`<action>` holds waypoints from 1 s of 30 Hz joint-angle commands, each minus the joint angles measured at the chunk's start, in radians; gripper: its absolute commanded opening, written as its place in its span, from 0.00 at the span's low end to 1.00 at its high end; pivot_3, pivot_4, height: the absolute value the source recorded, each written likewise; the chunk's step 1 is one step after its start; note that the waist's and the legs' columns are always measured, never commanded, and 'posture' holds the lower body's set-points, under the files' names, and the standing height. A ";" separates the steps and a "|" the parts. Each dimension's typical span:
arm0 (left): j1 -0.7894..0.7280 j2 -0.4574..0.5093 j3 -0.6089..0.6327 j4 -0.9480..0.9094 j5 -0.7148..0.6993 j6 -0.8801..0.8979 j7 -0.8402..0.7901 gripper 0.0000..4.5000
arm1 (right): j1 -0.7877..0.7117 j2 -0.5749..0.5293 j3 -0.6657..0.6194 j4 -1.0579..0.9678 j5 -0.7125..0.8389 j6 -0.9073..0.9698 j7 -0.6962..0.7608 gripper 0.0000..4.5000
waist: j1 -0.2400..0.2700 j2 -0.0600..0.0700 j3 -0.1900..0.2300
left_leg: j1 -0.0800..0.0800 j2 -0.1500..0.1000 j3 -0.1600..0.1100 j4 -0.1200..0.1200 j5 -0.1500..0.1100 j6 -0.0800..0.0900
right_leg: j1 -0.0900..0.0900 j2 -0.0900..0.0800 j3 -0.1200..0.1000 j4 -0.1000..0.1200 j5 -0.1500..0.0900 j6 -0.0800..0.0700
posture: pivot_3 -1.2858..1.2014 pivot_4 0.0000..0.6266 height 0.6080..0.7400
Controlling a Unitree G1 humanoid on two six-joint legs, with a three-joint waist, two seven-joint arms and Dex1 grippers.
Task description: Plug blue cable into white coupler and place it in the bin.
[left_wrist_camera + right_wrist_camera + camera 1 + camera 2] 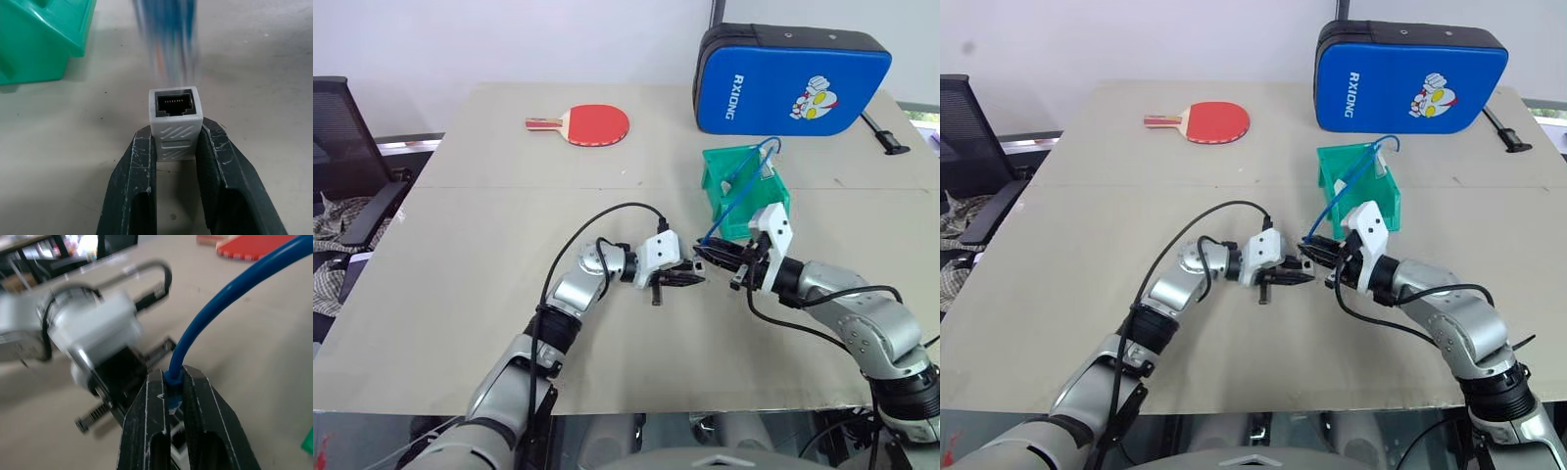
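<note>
White coupler (174, 122) socket facing blurred blue cable (166, 39), green bin (744, 191) beside

In the head views the white coupler (175, 122) is too small to make out between the left gripper's (685, 277) black fingers, and the plug at the near end of the blue cable (736, 193) is lost among the right gripper's (708, 254) fingers. In the left wrist view the cable is a blue smear just beyond the coupler's socket, so whether the two touch cannot be told, and the green bin (41, 39) is cut off by the picture's edge. In the right wrist view the left gripper's white housing (95, 335) is blurred, and the red table tennis paddle (254, 245) is cropped at the edge.
</note>
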State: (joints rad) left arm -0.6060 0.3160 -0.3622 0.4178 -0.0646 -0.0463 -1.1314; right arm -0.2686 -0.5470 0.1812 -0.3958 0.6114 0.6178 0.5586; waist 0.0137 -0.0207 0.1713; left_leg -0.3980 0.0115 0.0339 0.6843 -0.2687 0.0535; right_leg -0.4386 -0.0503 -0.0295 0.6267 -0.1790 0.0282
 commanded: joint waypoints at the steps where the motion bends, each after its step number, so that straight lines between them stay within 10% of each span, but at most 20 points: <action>1: -0.014 -0.001 -0.002 0.016 0.013 -0.023 -0.012 0.11 | -0.004 -0.011 0.016 -0.008 -0.063 -0.031 0.039 0.00 | 0.000 0.000 0.000 | 0.000 0.000 0.000 0.000 0.000 0.000 | 0.000 0.000 0.000 0.000 0.000 0.000 | 0.52 0.24 0.93; 30: 0.001 0.018 0.002 0.001 0.010 -0.016 -0.032 0.11 | 0.032 0.004 -0.033 -0.017 -0.127 -0.039 0.118 0.00 | -0.001 0.000 0.000 | 0.000 0.000 0.000 0.000 0.000 0.000 | 0.000 0.000 0.000 0.000 0.000 0.000 | 0.52 0.24 0.93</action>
State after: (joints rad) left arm -0.6130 0.3239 -0.3622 0.4329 -0.0614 -0.0635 -1.1537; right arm -0.2406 -0.5335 0.1467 -0.3840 0.4999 0.5989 0.6602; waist 0.0127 -0.0207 0.1713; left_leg -0.3976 0.0116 0.0337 0.6847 -0.2687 0.0535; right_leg -0.4385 -0.0505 -0.0296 0.6272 -0.1789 0.0283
